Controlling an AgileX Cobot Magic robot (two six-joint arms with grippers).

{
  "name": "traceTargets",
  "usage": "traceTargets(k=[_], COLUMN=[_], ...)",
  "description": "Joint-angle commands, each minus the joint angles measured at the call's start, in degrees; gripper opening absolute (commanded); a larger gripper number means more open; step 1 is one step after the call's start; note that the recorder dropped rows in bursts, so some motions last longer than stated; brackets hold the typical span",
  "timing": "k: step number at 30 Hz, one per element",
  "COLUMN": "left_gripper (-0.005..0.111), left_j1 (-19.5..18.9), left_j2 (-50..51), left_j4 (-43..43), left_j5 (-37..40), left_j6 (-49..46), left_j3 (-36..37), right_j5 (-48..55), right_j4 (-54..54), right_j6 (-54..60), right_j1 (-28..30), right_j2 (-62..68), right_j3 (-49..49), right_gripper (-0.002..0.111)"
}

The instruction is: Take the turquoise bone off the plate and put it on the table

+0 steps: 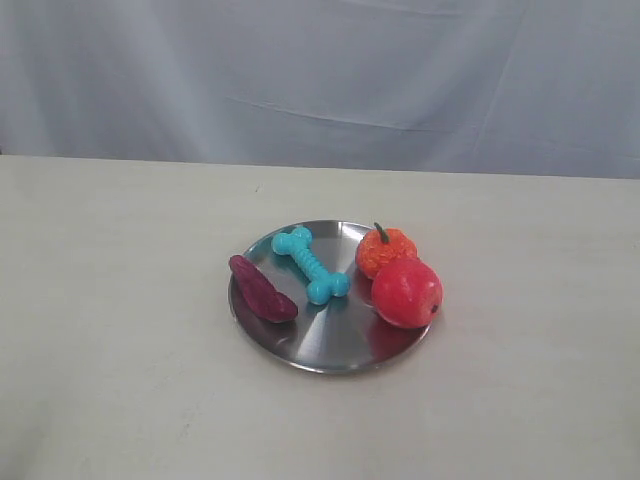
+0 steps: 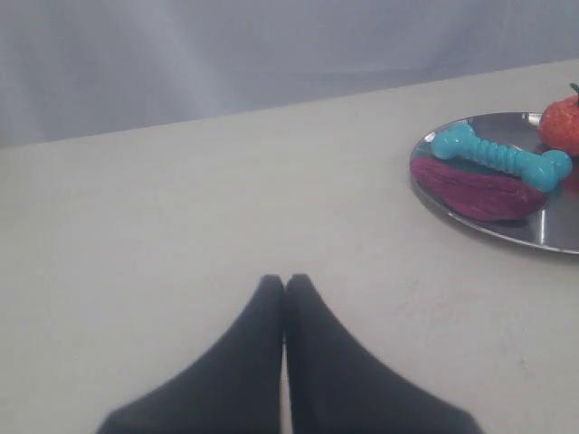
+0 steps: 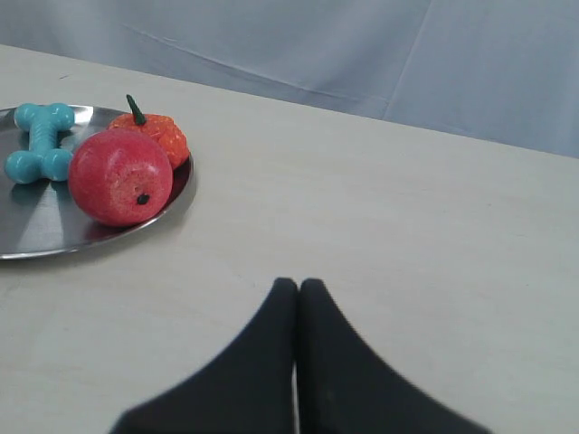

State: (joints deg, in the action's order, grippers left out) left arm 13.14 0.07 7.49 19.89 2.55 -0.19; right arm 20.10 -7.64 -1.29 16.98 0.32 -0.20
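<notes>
The turquoise bone [image 1: 311, 264] lies flat near the middle of the silver plate [image 1: 330, 345], which rests on the cream table [image 1: 120, 330]. In the left wrist view the bone [image 2: 500, 156] and plate [image 2: 507, 231] are far off to one side of my left gripper [image 2: 284, 280], which is shut and empty over bare table. In the right wrist view the bone [image 3: 42, 140] and plate [image 3: 36, 237] also lie well away from my right gripper [image 3: 298, 283], shut with nothing in it. Neither gripper shows in the exterior view.
Sharing the plate are a purple sweet-potato-like piece [image 1: 262, 289] beside the bone, a red apple [image 1: 407, 291] and an orange pumpkin-like fruit [image 1: 385, 250]. A pale cloth backdrop [image 1: 320, 70] hangs behind the table's far edge.
</notes>
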Motion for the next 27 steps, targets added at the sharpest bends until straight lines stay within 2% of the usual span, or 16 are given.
traceTargets(k=[1,11,20,27], left_gripper=[0.0,0.0,0.0,0.0], left_j1=[0.1,0.1,0.1,0.1], left_j2=[-0.1,-0.1,-0.1,-0.1], left_j4=[0.1,0.1,0.1,0.1], left_j5=[0.0,0.0,0.0,0.0], left_j6=[0.0,0.0,0.0,0.0], left_j3=[0.2,0.2,0.2,0.2], right_j5=[-0.3,-1.0,-15.6,-19.0], right_j4=[-0.4,-0.4,-0.4,-0.4], right_j6=[0.5,0.5,0.5,0.5], right_j1=[-0.1,-0.1,-0.1,-0.1], right_j2=[-0.3,-0.3,-0.3,-0.3], right_j3=[0.2,0.2,0.2,0.2], right_gripper=[0.0,0.0,0.0,0.0])
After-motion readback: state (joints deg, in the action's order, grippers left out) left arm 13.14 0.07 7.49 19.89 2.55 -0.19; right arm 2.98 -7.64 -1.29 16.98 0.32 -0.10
